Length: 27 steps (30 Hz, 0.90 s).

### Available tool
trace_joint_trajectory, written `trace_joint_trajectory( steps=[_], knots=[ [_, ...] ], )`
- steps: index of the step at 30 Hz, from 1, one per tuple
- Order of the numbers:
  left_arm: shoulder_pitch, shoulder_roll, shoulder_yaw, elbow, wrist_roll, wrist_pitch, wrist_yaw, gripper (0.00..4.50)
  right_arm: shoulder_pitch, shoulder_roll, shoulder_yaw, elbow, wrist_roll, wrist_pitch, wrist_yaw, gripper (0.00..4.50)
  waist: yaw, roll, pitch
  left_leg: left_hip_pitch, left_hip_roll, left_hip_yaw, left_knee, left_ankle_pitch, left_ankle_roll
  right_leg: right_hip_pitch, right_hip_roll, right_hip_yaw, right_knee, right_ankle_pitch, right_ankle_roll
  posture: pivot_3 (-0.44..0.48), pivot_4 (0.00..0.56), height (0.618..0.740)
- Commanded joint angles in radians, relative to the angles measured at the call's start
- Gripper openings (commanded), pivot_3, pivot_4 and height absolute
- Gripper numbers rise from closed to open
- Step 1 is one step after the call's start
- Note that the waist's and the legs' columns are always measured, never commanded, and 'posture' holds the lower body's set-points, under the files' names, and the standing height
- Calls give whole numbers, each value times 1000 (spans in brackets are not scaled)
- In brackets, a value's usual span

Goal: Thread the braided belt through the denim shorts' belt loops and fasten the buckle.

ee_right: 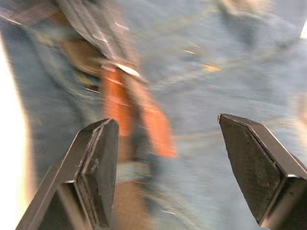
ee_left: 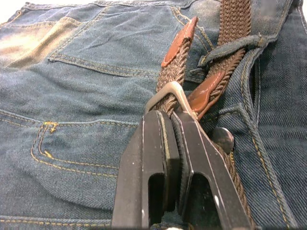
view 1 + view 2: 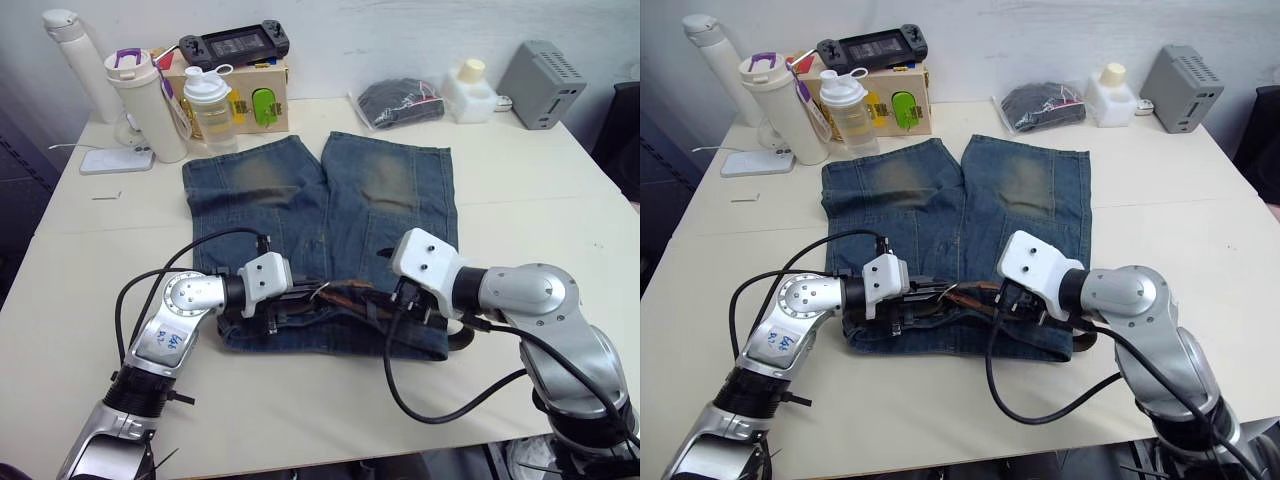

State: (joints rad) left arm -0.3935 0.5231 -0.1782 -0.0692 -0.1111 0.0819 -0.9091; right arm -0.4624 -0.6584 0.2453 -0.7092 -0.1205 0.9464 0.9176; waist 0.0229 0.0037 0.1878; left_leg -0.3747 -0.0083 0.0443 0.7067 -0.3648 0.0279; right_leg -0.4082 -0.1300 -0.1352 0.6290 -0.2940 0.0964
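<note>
Left wrist view — left claw (image 2: 175, 129) clamped on buckle (image 2: 169, 93); braided belt (image 2: 235, 21) under belt loop (image 2: 230, 47). Right claw (image 1: 168, 158) apart over denim shorts (image 3: 320, 215).

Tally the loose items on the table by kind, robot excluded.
Bottles: 4: white flask, purple-lidded tumbler, shaker, white bottle with cream cap
Clothing: 2: denim shorts, braided belt
Bagged bundle: 1
Handheld console: 1
Grey box: 1
Wooden box: 1
Phone: 1
Total: at least 11
</note>
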Motion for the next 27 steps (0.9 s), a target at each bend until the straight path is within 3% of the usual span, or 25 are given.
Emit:
trace_joint_trajectory(
  steps=[1,9,12,15,17,22,27],
  knots=[
    [6,-4,-13,-22,4,-14,0,0,1,-24,87,32,-64,-136,-71,3583,0,0,0,0,0,0,0,0,0,0,0,0,0,0,0,0,150,690],
    [11,5,-7,-35,8,-15,2,0,-14,-4,172,72,-114,-206,-136,3583,1,0,0,0,0,0,1,0,0,0,0,0,0,0,1,0,150,690],
    [11,7,-7,-38,11,-17,3,0,-14,-6,180,80,-120,-207,-141,2761,1,0,0,0,0,0,1,0,0,0,0,0,0,0,1,0,150,690],
    [9,6,-6,-36,12,-19,5,0,-6,-4,187,80,-121,-204,-142,1088,1,0,0,0,0,0,1,0,0,0,0,0,0,0,1,0,150,690],
    [6,5,-6,-33,13,-22,5,0,-2,-1,192,79,-120,-199,-143,264,1,0,0,0,0,0,1,0,0,0,0,0,0,0,1,0,150,690],
    [7,1,1,-36,1,-14,8,0,-2,13,200,72,-121,-177,-146,105,1,0,0,0,0,0,1,0,0,0,0,0,0,0,1,0,150,690],
    [10,-6,77,-100,-128,141,7,1876,3,22,210,62,-123,-160,-152,0,-1,0,0,0,0,0,1,0,0,0,0,0,0,0,1,0,150,690]
  ],
)
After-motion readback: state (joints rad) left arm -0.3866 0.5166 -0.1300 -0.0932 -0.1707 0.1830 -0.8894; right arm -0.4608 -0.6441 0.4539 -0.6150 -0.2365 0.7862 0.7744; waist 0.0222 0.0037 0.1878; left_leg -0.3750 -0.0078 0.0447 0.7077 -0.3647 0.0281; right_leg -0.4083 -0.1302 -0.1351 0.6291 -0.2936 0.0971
